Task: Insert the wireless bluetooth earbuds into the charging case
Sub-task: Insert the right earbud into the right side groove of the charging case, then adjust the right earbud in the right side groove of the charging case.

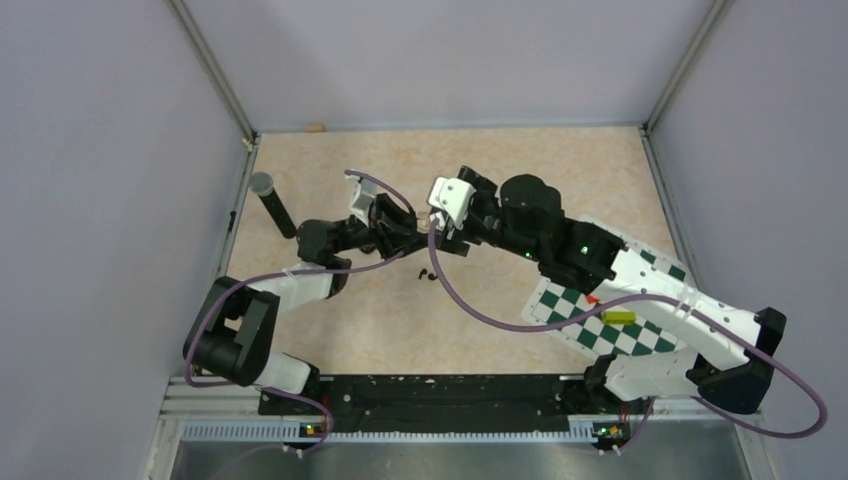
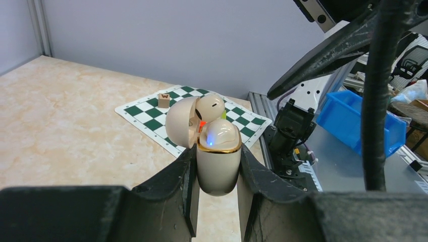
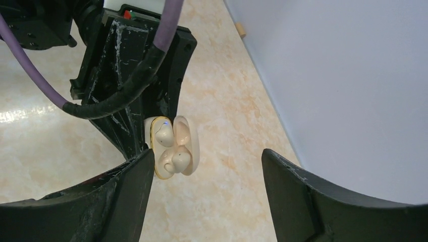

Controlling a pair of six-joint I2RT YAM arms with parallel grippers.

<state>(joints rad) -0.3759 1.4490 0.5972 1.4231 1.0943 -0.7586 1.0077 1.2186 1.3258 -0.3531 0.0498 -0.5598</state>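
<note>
1. Nearest us, a green-checked mat (image 1: 590,320) lies on the marbled beige bench (image 1: 330,330).
2. Mid-bench, we see the left jaws pinching the cream charging case (image 2: 217,169), lid open, one earbud seated inside, the other sticking up.
3. Right jaws spread wide, just beside it.
4. Beyond, pale lilac walls (image 1: 450,60).

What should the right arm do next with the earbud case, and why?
Probably draw the right gripper straight back from the charging case. Its jaws stand open, gripping nothing, and only one earbud appears to sit fully in the open case, which the left gripper clamps. The other bud sticks up near the lid, so a gentle press may follow.
</note>
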